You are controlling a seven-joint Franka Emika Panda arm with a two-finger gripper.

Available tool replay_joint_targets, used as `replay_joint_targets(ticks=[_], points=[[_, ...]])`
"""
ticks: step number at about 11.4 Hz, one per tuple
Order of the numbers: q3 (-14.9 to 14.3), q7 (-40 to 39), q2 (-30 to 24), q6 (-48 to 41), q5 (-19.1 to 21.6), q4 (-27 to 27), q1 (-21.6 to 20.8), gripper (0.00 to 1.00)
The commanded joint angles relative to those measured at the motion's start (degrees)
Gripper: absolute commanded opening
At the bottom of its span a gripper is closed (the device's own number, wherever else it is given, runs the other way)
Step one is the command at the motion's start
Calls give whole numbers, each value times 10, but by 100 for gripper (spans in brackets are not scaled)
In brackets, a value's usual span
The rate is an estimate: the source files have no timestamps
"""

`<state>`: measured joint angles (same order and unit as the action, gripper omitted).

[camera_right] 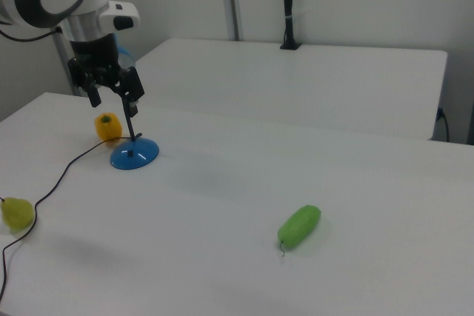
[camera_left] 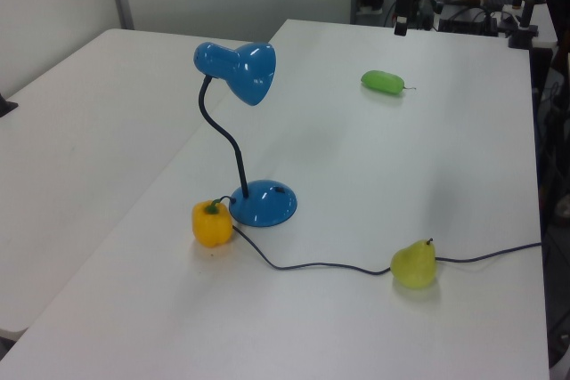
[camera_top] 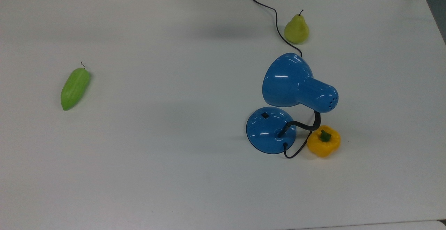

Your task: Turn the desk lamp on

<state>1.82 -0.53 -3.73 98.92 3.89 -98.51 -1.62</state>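
The desk lamp stands on the white table [camera_top: 174,174], its glossy blue shade [camera_top: 292,82] bent over on a black neck [camera_top: 302,124]. The small black switch [camera_top: 265,115] sits on the round blue base [camera_top: 271,129], at the rim nearest the shade in the top view. The lamp [camera_left: 236,68] is upright in the left view, with its base [camera_left: 264,203] beside the yellow pepper. No glow comes from the shade. In the right view my gripper [camera_right: 115,92] hangs open and empty, high above the table. It overlaps the lamp's upper part there, above the base [camera_right: 134,155].
A yellow bell pepper [camera_top: 323,141] touches the cord next to the base. A green pear [camera_top: 296,29] lies by the black cord [camera_top: 275,17], which runs to the table's far edge. A green gourd [camera_top: 75,88] lies far off at the top view's left.
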Motion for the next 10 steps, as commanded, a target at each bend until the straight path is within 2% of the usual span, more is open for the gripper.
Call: replay_joint_targets(ticks=[1, 4, 5, 7, 8, 10], points=[[-2, -8, -2, 1, -7, -4, -4, 100], [-2, -25, 2, 3, -9, -4, -6, 100], [-5, -38, 5, 7, -8, -4, -6, 94], [-6, -47, 7, 10, -6, -4, -6, 60], [-6, -47, 7, 10, -6, -4, -6, 51], [-6, -47, 7, 14, -6, -4, -6, 42]])
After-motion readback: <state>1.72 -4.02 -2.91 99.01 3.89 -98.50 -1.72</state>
